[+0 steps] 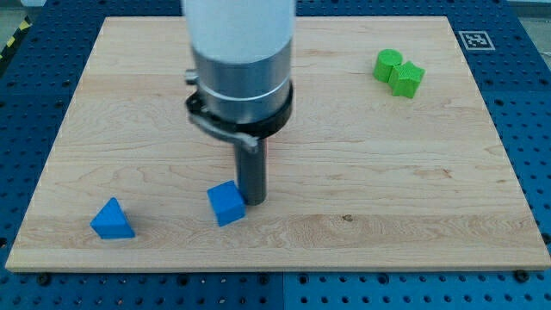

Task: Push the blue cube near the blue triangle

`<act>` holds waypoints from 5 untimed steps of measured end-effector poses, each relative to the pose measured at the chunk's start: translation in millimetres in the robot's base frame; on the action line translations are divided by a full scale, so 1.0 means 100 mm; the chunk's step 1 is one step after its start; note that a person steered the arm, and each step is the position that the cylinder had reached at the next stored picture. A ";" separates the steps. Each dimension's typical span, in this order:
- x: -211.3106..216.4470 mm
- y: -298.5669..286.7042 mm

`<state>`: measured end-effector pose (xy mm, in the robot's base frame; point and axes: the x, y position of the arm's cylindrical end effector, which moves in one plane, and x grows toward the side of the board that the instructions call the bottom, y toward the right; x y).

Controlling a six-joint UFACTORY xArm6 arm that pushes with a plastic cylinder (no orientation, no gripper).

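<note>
The blue cube (226,204) lies on the wooden board (362,172) toward the view's bottom, left of centre. The blue triangle (112,220) lies near the view's bottom left, well apart from the cube. My tip (252,201) stands right against the cube's right side, touching or almost touching it. The arm's white and dark body rises above the rod to the view's top.
Two green blocks (399,72) sit touching each other near the view's top right. A printed marker tag (475,40) is at the board's top right corner. The board rests on a blue perforated table (534,129).
</note>
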<state>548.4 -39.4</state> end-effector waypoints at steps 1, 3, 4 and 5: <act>-0.11 0.23; 0.44 0.03; 0.54 -0.46; 0.53 -0.12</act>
<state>601.9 -51.2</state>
